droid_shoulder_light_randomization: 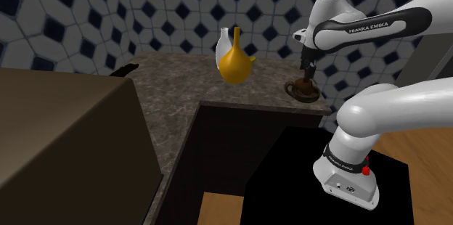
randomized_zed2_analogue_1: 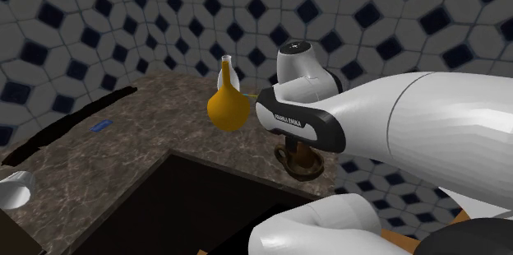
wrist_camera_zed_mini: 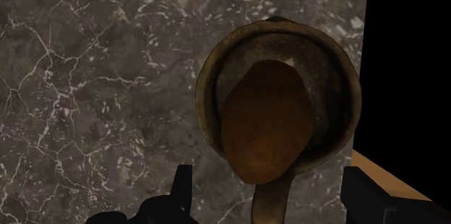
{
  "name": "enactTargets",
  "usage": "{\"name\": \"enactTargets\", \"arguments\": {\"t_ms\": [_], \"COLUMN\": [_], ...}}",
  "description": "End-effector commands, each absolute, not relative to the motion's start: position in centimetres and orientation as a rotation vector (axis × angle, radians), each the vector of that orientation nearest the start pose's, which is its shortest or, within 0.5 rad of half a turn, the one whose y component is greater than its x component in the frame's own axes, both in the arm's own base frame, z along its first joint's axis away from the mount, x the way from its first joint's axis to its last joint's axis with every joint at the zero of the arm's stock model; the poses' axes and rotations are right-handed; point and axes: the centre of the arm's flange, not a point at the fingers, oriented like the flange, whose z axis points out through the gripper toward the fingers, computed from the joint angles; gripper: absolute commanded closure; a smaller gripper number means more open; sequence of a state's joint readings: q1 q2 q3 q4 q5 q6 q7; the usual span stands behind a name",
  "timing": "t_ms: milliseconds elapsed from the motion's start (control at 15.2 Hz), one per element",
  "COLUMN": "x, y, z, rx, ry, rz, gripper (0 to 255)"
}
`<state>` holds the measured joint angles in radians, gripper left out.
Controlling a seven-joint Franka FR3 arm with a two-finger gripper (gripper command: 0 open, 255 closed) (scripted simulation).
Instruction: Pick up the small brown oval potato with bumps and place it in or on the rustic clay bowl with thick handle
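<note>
Dim, flat light across 3 views.
Beyond my fingers (wrist_camera_zed_mini: 182,186) the counter (wrist_camera_zed_mini: 87,92) sits murky, its pale veins faint; my white arm (droid_shoulder_light_randomization: 377,115) catches the brightest light, shaded underneath.

We find a dark, white-veined stone counter (wrist_camera_zed_mini: 87,100) spreading directly beneath the pincer (wrist_camera_zed_mini: 271,179). A wall (droid_shoulder_light_randomization: 181,6) of pale tiles with navy diamonds rises behind it, a wood floor (droid_shoulder_light_randomization: 428,158) lies lower down, and a black area (wrist_camera_zed_mini: 412,78) begins just past the counter's edge.

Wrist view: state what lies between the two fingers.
The bowl's handle and one end of the potato lie between the open fingers, touching neither, in the wrist view.
</note>
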<state>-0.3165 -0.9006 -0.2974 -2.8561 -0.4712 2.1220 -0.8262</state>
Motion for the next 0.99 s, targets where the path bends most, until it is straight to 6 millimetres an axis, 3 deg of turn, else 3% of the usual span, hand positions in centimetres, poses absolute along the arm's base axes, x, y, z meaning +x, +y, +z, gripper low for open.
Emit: {"name": "enactTargets", "arguments": {"t_ms": [0, 132, 396, 924], "x": [24.1, 24.1, 23.7, 23.7], "y": [-18.2, -18.2, -17.0, -17.0], "z": [42.6, 42.6, 47.4, 47.4], "rx": [-3.277, -3.277, -3.277, -3.277], "ry": [-0.873, -0.873, -0.873, -0.873], "rz": [-0.023, -0.023, -0.023, -0.023], "gripper": [0, 0, 0, 0]}}
